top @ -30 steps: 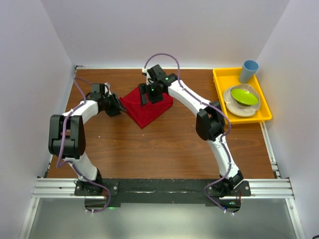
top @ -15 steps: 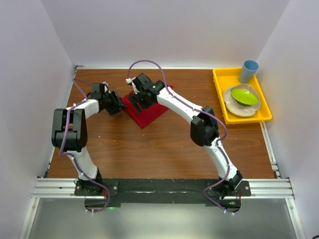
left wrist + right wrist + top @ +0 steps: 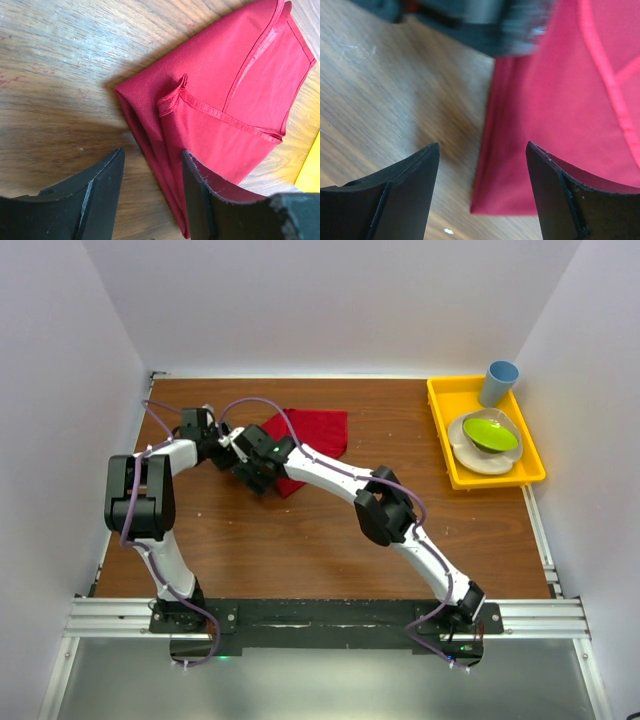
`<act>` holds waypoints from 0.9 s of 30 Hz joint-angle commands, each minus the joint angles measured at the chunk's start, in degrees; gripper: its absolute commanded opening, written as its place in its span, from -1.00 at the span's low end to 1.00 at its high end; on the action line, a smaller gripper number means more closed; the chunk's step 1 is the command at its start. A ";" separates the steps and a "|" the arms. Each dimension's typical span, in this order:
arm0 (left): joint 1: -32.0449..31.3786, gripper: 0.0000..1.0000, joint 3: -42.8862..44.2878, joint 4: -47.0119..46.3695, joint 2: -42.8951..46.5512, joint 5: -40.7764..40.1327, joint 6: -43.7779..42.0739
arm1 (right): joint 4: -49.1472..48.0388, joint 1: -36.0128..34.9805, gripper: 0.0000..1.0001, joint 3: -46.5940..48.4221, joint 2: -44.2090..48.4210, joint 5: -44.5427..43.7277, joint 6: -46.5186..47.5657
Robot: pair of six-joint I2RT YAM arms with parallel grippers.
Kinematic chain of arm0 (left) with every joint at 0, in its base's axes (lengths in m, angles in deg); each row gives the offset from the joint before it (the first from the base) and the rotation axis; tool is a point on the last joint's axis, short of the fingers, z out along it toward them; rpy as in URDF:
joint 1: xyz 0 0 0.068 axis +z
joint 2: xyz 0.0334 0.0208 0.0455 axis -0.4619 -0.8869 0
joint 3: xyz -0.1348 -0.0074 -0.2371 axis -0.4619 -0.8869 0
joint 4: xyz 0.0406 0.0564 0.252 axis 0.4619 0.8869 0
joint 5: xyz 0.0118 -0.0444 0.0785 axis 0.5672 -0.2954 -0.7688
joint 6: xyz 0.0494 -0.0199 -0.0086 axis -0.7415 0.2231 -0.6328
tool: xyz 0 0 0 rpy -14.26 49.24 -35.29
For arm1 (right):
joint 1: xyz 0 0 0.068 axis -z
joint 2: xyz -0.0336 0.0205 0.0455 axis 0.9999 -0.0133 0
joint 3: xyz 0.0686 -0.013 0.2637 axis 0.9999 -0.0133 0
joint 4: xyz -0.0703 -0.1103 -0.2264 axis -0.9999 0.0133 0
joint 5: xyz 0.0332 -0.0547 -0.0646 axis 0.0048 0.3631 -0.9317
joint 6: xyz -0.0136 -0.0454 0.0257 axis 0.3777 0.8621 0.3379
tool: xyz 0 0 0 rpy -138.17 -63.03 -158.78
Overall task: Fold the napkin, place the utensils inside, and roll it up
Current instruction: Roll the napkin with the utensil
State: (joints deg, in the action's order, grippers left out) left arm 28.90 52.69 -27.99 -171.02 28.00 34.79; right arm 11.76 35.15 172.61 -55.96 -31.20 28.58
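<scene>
Swinging left since a second ago, the right end effector (image 3: 482, 165) now hangs over the left corner of the folded red napkin (image 3: 318, 430), fingers spread. That napkin lies flat on the wooden surface (image 3: 300, 540), toward its far edge. Just beside, the left end effector (image 3: 151, 170) is spread too, gripping nothing.

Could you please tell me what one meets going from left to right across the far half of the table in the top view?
left gripper → napkin → yellow tray
</scene>
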 commanded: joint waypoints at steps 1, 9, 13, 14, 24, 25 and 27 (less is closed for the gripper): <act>0.46 0.08 1.20 0.26 2.89 -2.44 0.77 | -4.69 -0.06 0.46 2.28 -0.35 -3.29 1.54; 2.21 0.10 -1.78 5.36 10.09 -6.23 5.25 | -5.66 -0.58 0.32 1.32 -2.81 -9.00 3.20; 3.45 0.09 -3.02 6.59 13.69 -7.11 6.57 | -5.40 -0.58 0.14 1.66 -4.39 -8.92 4.52; 3.53 0.09 -3.28 7.29 14.23 -7.46 6.66 | -5.40 -0.58 0.09 1.58 -4.83 -8.92 4.44; 3.97 0.25 -7.58 10.11 20.38 -7.82 7.01 | -6.28 -0.50 -0.20 0.52 -7.20 -10.32 3.29; 4.15 0.25 -8.11 9.93 21.08 -7.82 6.84 | -6.02 -0.50 -0.22 0.70 -7.47 -10.50 3.29; 5.02 0.25 -8.64 10.37 21.18 -7.99 6.14 | -6.02 -0.50 -0.21 0.26 -7.38 -10.50 3.56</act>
State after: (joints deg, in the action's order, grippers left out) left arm 32.88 44.95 -17.33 -155.04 17.31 41.42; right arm 2.04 33.01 173.13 -59.70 -37.45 32.58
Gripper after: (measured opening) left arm 0.621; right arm 0.395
